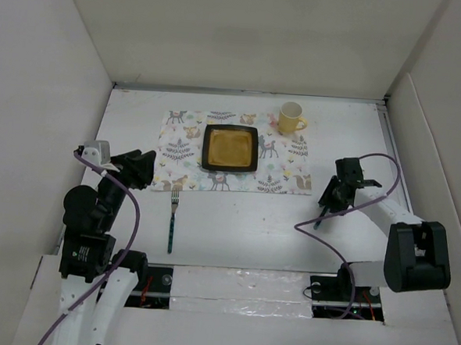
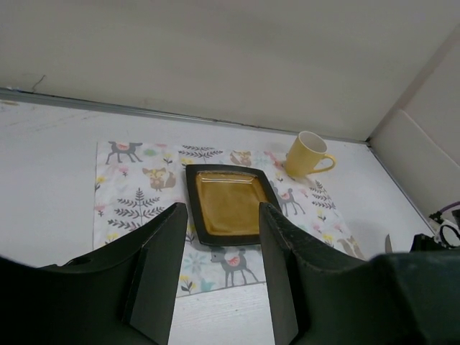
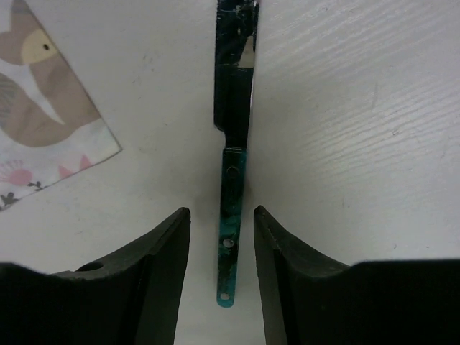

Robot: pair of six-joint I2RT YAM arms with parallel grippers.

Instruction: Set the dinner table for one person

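On the white dinner table (image 1: 246,236) lies a placemat (image 1: 184,142) printed with deer, and a dark square plate (image 1: 230,147) with a yellow centre rests on it. A yellow mug (image 1: 290,117) stands at the mat's far right corner. A teal-handled fork (image 1: 172,220) lies below the mat's left side. My left gripper (image 2: 223,215) hangs open and empty above the mat's near-left corner, facing the plate (image 2: 230,205). My right gripper (image 3: 221,212) is open, straddling the teal handle of a knife (image 3: 231,237) that lies flat on the table, fingers apart from it.
Off-white panel walls (image 1: 246,40) close in the table at the back and on both sides. The right arm's purple cable (image 1: 372,162) loops above the table by the mat's right edge. The mat's corner (image 3: 50,136) lies left of the knife blade.
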